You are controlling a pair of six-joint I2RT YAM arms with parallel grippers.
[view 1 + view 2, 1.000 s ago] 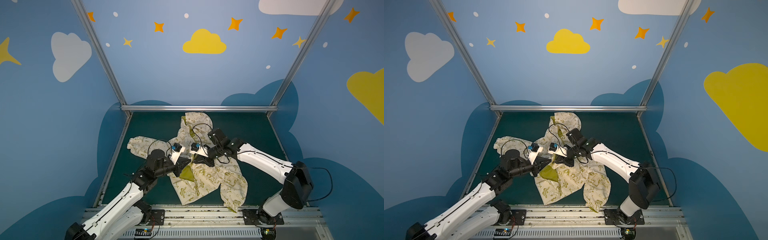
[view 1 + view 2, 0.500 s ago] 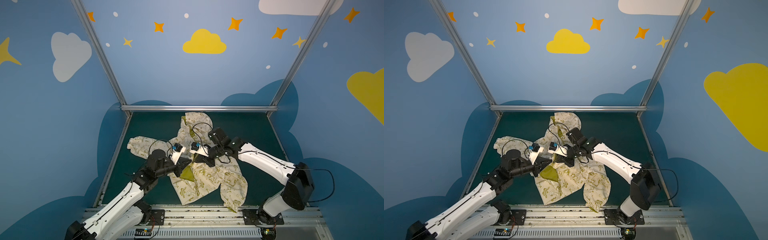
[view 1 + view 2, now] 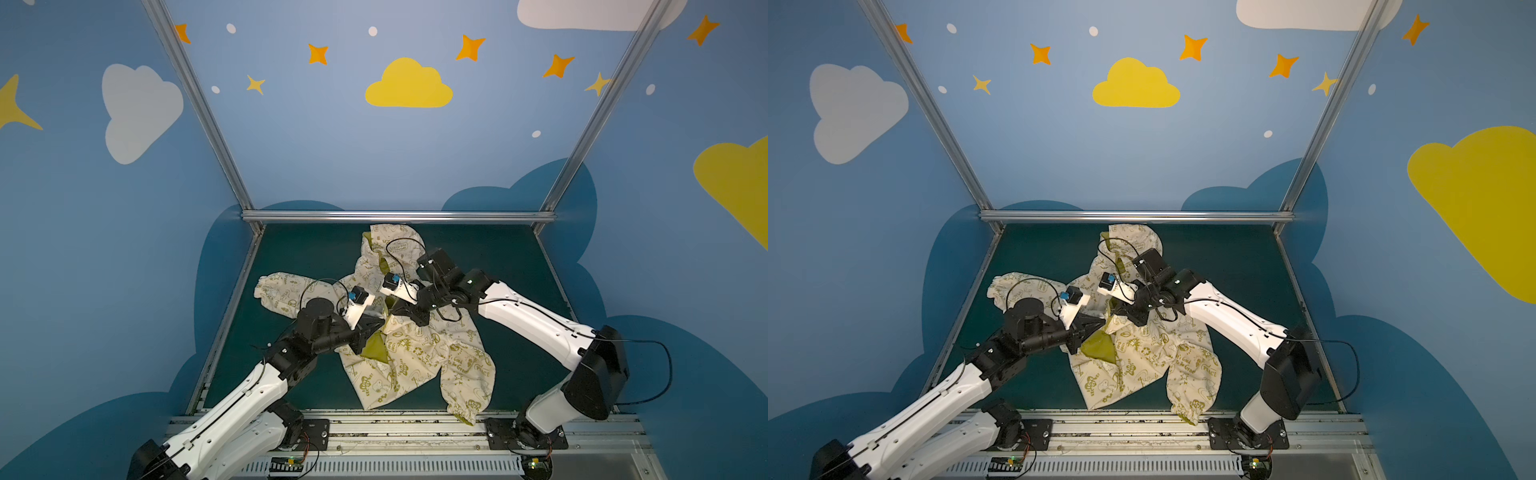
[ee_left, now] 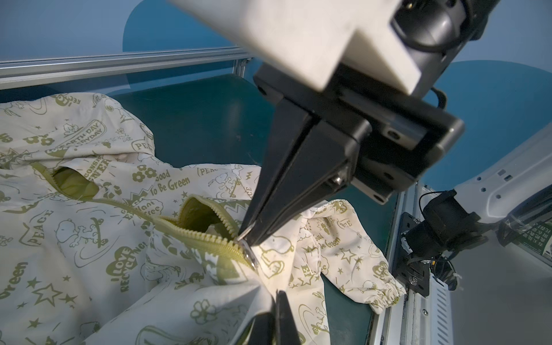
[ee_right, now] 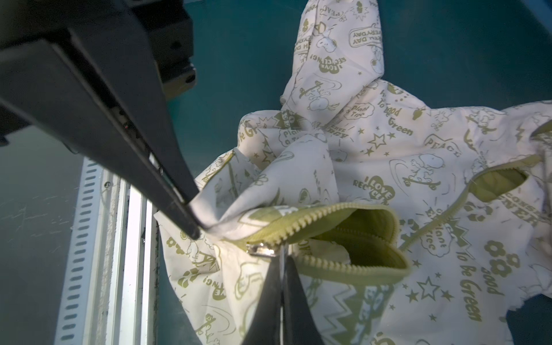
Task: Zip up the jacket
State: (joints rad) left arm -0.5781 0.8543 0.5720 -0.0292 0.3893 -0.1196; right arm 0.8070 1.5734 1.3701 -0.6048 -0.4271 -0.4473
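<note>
The jacket (image 3: 419, 357) is spread on the green bench (image 3: 307, 257), about the middle, with the hood (image 3: 395, 241) turned to the far side and one sleeve (image 3: 469, 390) reaching to the near edge. The left pincer (image 5: 191, 219) is clenched on a fold of the cream fabric, just beside the slider (image 5: 261, 249) of the zipper (image 4: 194, 236). The right pincer (image 4: 249, 237) is clenched on the metal pull of this slider. Next to the slider the two rows of teeth stand apart, and the olive lining (image 5: 373, 221) is seen between them.
</note>
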